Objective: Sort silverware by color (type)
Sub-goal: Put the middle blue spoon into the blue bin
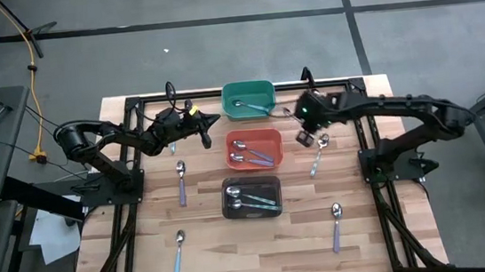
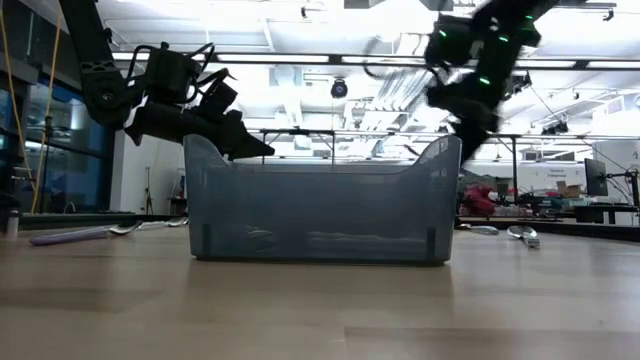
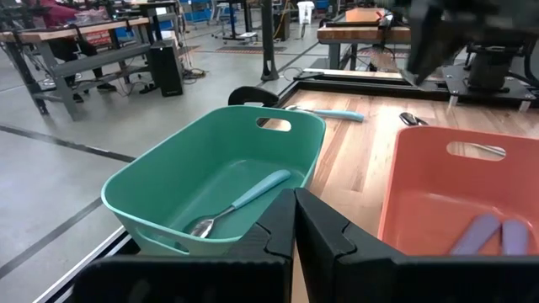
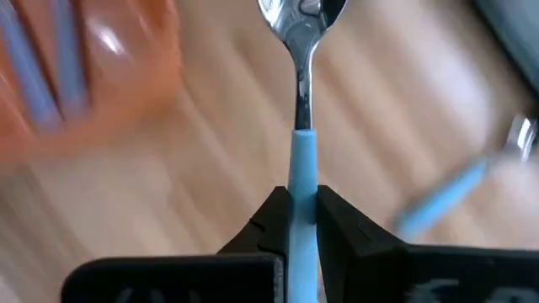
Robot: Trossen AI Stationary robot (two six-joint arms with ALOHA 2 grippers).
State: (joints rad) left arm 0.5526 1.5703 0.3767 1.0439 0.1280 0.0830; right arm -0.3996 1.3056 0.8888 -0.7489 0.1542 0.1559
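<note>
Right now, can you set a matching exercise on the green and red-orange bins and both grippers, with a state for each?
Things:
1. green bin
2. red-orange bin
3. left gripper
4. right gripper

States:
A. shut on a light blue-handled spoon
B. holds lavender-handled spoons
C. shut, empty, beside the green bin
D. holds one teal-handled spoon

Pairs: 1-D, 2-B, 3-C, 4-A

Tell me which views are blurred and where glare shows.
Right wrist view: the held light blue spoon is sharp in the right gripper, while the red-orange bin and table streak with motion. Low view: the right arm smears; bright ceiling lights. High and left wrist views: mostly sharp; left gripper shut by the green bin.
</note>
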